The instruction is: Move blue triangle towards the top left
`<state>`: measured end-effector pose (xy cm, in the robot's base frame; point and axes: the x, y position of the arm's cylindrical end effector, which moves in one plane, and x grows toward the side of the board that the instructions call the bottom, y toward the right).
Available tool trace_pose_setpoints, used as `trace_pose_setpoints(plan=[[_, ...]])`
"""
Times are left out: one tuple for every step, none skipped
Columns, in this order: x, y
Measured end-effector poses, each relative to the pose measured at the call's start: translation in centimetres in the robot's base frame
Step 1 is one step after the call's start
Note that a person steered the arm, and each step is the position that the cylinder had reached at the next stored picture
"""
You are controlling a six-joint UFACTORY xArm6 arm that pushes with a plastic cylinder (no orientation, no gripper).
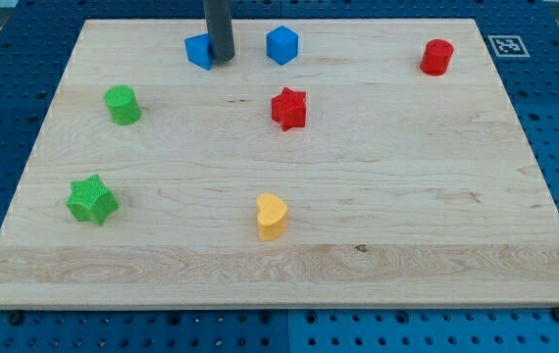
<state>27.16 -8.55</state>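
Observation:
The blue triangle (198, 51) lies near the view's top, left of centre, on the wooden board (279, 255). My dark rod comes down from the top edge and my tip (222, 59) touches the blue triangle's right side, hiding part of it. A blue cube (281, 45) sits a little to the right of my tip, apart from it.
A red star (288, 108) lies near the centre. A red cylinder (436, 57) is at the top right. A green cylinder (122, 104) and a green star (91, 199) are on the left. A yellow heart (271, 216) is at bottom centre.

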Motion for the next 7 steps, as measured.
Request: trace_pose_setpoints(plan=[[0.6, -0.6], [1.1, -2.0], [1.1, -4.1], [1.8, -4.9], [2.1, -5.9], [2.1, -8.0], [2.0, -10.0]])
